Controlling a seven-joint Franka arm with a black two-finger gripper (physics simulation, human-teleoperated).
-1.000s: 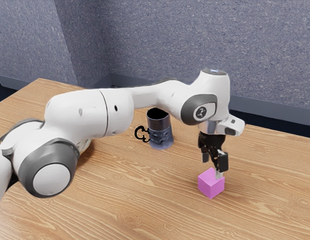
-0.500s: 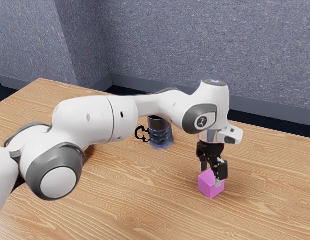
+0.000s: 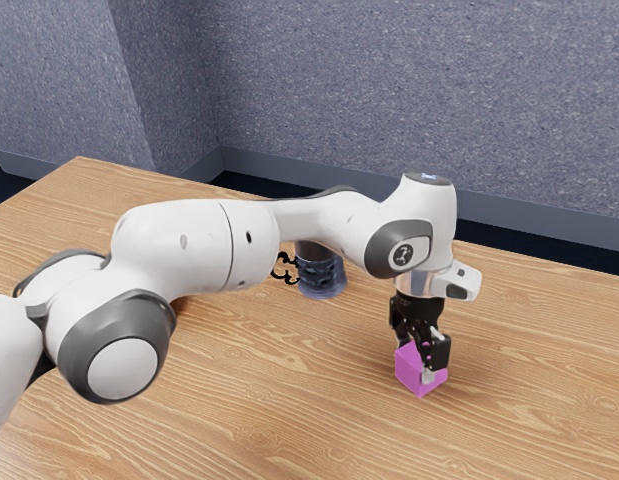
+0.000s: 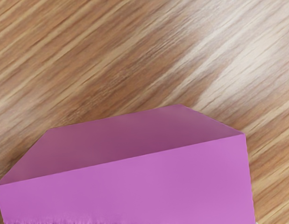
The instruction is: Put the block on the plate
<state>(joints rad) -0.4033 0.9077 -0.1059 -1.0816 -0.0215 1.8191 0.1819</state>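
Plainly, the block (image 3: 411, 374) is resting flat on the table (image 3: 539, 400), at about five o'clock from the mug (image 3: 319, 275) in the exterior view. It is looking light and stiff, a plain cube with crisp edges, so I'm expecting it to take a firm squeeze without denting. Its smooth faces may be a little slippery, and a shallow pinch near the top edge could let it tip or twist. Two opposite upright sides, taken squarely and around mid-height, are offering the best hold.

Above it the gripper (image 3: 419, 357) is hanging with its jaws apart, one to each side of the block; no squeeze is showing. Closing evenly seems to be the next need, then a straight lift before any carrying to the plate. Farther out, the arm (image 3: 189, 248) is reaching in from ten o'clock, and the mug is standing well apart at about half past ten.
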